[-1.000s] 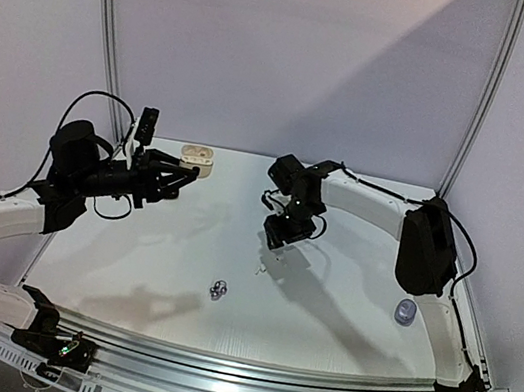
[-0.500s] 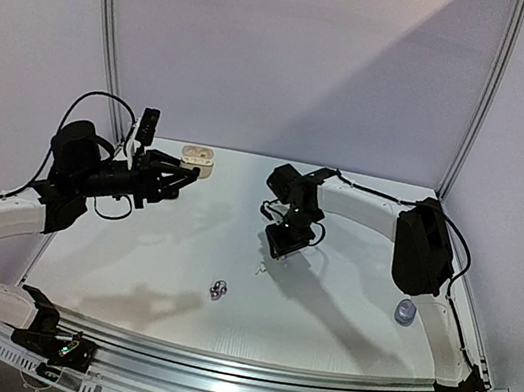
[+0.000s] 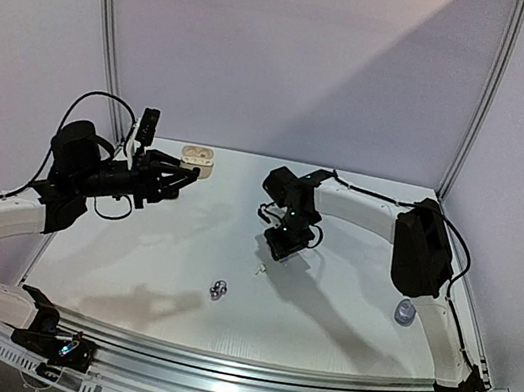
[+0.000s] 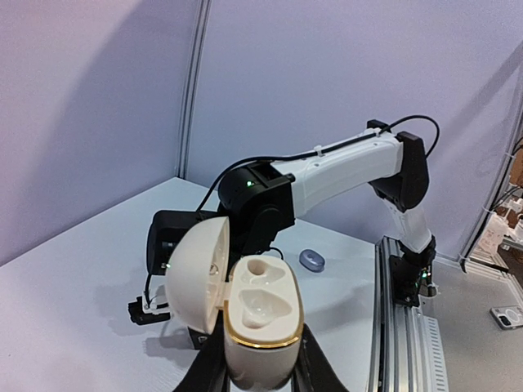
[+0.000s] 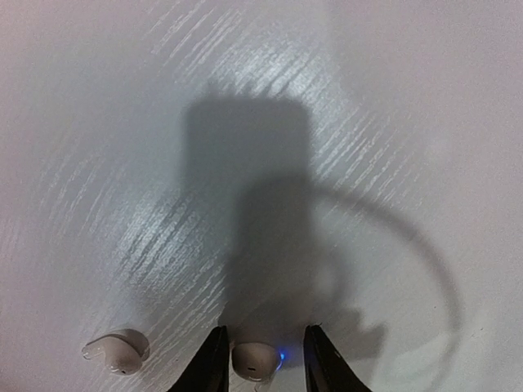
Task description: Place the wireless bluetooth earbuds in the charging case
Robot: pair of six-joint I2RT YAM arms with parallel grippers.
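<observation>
Currently pickup: right gripper (image 5: 263, 359), jaws apart, straddles white earbud (image 5: 252, 360); left gripper (image 4: 258, 369) clamps charging case (image 4: 260, 314) at 10 o'clock; next, pinch.

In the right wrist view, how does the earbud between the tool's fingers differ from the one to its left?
Place: the middle earbud sits in the open gap of the right tool; the left earbud lies free outside it. Light: the middle earbud shows a small blue glow at its edge; the left earbud shows none. Both are white and rest on the table.
</observation>
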